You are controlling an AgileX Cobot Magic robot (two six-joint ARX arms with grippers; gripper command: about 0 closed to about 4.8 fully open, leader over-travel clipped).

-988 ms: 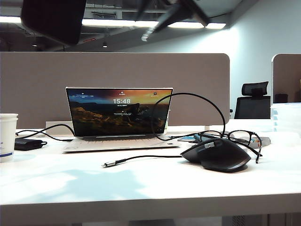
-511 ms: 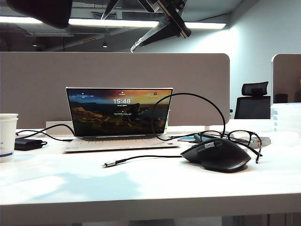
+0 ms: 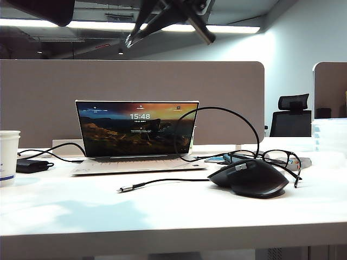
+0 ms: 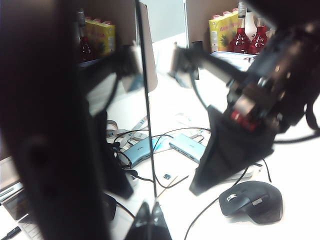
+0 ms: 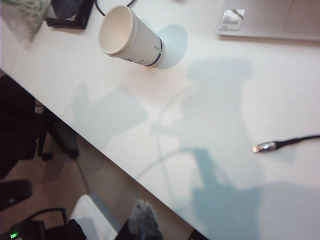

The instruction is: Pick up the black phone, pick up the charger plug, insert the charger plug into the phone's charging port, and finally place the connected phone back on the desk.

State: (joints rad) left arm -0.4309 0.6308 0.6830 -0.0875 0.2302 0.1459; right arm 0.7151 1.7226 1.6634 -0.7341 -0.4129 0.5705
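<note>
The black phone [image 3: 38, 8] hangs high at the top left of the exterior view, partly cut off. In the left wrist view it stands nearly edge-on [image 4: 142, 100], its glossy face mirroring the room, with my left gripper [image 4: 150, 220] shut on it. Its charging port does not show. The charger plug [image 3: 126, 188], a silver tip on a thin black cable, lies on the desk [image 3: 173, 216] in front of the laptop. My right gripper [image 5: 142, 217] is shut and empty, high over the desk's front edge and well apart from the plug [image 5: 264, 146]. It crosses the top centre of the exterior view [image 3: 133, 39].
An open laptop [image 3: 138, 135] stands mid-desk, with a black mouse [image 3: 252, 177] and glasses [image 3: 271, 157] to its right. A paper cup [image 3: 8, 157] and a power brick [image 3: 30, 165] sit at the left. A grey partition [image 3: 130, 81] closes the back.
The phone has risen and shifted left, now mostly out of the top of the exterior view. The right arm has swung leftward across the top. The plug lies where it was.
</note>
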